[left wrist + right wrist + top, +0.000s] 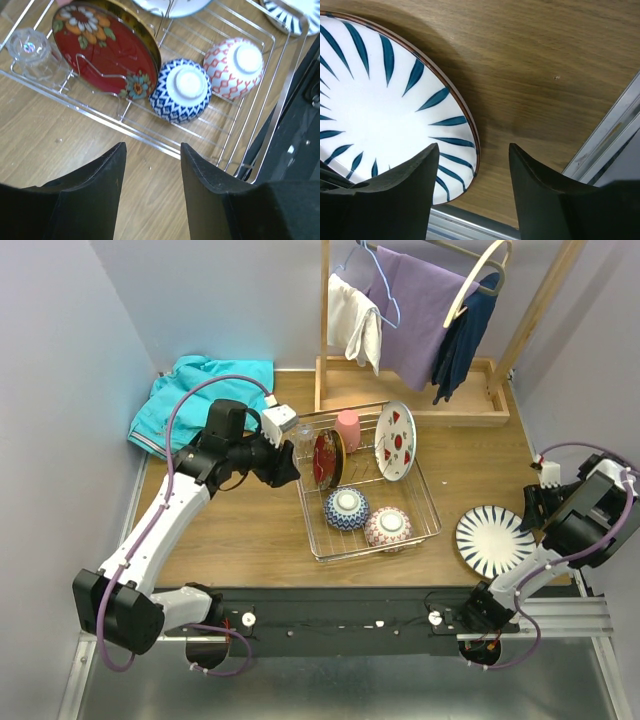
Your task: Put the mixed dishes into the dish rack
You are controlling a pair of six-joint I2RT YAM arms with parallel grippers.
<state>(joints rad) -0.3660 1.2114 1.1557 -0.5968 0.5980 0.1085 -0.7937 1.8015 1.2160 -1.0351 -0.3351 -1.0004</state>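
Silver wire dish rack (372, 485) just ahead of left tool (152, 160), long side across its front; jaws apart. Blue-striped white plate (380, 110) flat on table (545, 50) under right tool (472, 165), jaws apart. Racked: red floral plate (107, 55) on edge, blue-patterned bowl (182, 90), pink-patterned bowl (235, 65) inverted, clear glass (32, 52).

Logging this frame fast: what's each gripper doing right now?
Left gripper: open, holding nothing.
Right gripper: open, empty, above the blue-striped plate's rim.
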